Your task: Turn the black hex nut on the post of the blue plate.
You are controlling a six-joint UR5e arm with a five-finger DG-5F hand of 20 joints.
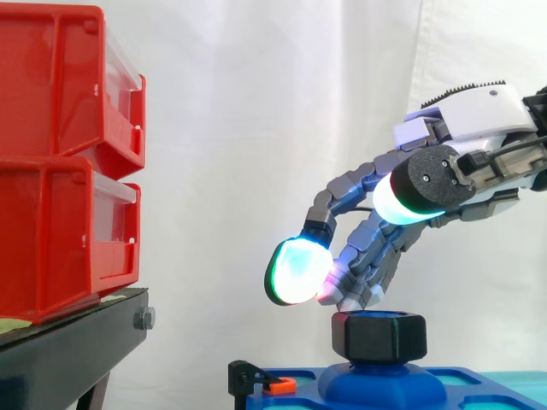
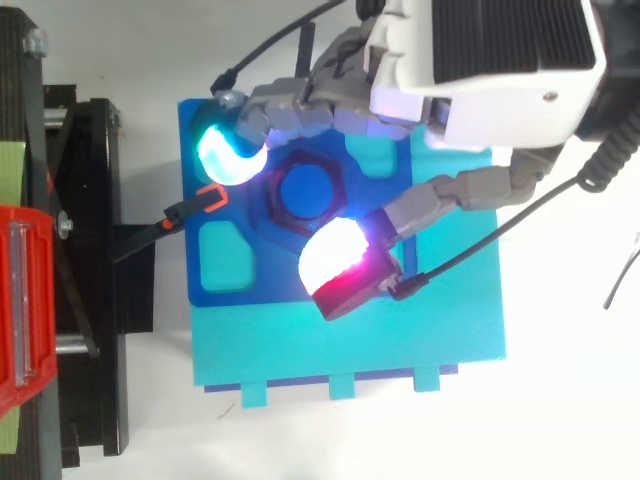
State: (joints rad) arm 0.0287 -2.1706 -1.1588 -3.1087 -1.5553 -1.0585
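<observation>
The nut (image 1: 379, 335) sits on the post of the blue plate (image 1: 483, 386), low in the centre of the side view. The hand (image 1: 466, 120) hovers just above it from the right, fingers bent and spread apart, gripping nothing. From above, one glowing pad (image 2: 228, 155) lies upper left of the nut and another (image 2: 335, 255) lower right. An orange clip (image 1: 280, 386) marks the plate's left edge. The red bins (image 1: 60, 154) stand well apart at the left.

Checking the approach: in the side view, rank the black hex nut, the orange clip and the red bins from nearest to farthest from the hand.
1. black hex nut, right beneath the hand.
2. orange clip, lower left of the nut.
3. red bins, far left.
</observation>
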